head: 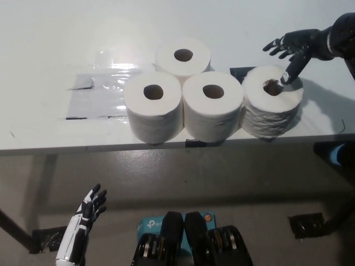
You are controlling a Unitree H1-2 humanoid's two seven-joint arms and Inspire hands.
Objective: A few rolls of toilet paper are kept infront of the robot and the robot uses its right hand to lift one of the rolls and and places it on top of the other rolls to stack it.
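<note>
White paper fills the middle of the pale worktop (44,33): four toilet rolls stand on end, core holes up. A near row of three runs left to right, the left roll (153,105) touching the middle roll (213,105), with the right roll (272,108) just beside the middle one and looking more loosely wound. A fourth, the far roll (183,55), sits behind the gap between the left and middle rolls. The black right hand (297,44) hangs over the far right edge of the right roll, its fingers (289,71) spread wide and holding nothing; one of them points down at the top face just beside the core hole, and whether it touches the paper cannot be told. The white left hand (91,206) rests low at the near left, below the worktop edge, fingers apart and empty. The step in hand appears to be getting a hold on the right roll, and nothing is stacked yet. To do it well, the hand would probably need to settle lower and wrap the roll's sides, or hook one finger into the core with the others against the outer wall, then close gently, since soft paper dents. The lift should go straight up before moving left over the cluster. There are no containers here; a clear plastic sheet (105,83) lies flat at the left.
</note>
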